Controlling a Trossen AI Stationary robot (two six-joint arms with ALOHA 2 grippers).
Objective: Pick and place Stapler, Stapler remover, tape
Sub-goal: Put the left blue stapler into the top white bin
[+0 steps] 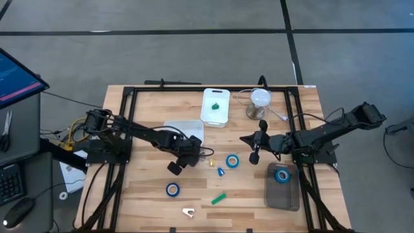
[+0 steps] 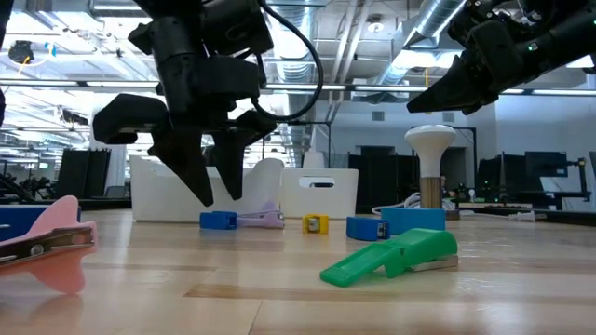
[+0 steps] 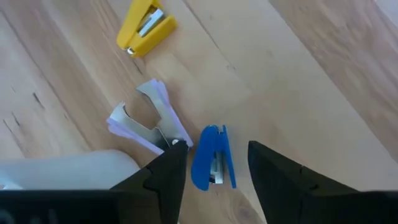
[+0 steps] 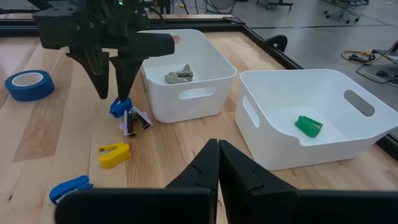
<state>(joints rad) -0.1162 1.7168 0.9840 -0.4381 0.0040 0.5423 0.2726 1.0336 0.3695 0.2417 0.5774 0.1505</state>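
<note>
The left tool (image 2: pixel 216 191) hangs just above the counter (image 1: pixel 142 200) with its fingers (image 3: pixel 163 180) apart, holding nothing. Directly below it, between the two fingers, lies a small blue stapler (image 3: pixel 212 158); whether the fingertips touch it cannot be told. Just beside that stapler, on the side of the nearer white tub (image 4: pixel 205 65), lies a lilac staple remover (image 3: pixel 149 121), and a little farther from the tool sits a yellow stapler (image 3: pixel 146 28). A grey staple remover (image 4: pixel 179 75) lies inside that nearer tub, and a green stapler (image 4: pixel 308 126) lies in the second white tub (image 4: pixel 348 134) beside it. The right tool (image 1: pixel 254 157) hovers above the counter across from the left one, its fingers (image 4: pixel 217 165) pressed together and empty. One roll of blue tape (image 1: pixel 232 160) lies on the counter between the two tools, a second roll (image 1: pixel 173 189) lies on the near side of the left tool, and a third roll (image 1: pixel 282 175) rests in a dark tray (image 1: pixel 284 197) near the right tool. Another blue stapler (image 1: pixel 220 172), a green stapler (image 1: pixel 218 199) and a pink staple remover (image 1: pixel 188 211) lie farther toward the counter's front edge.
</note>
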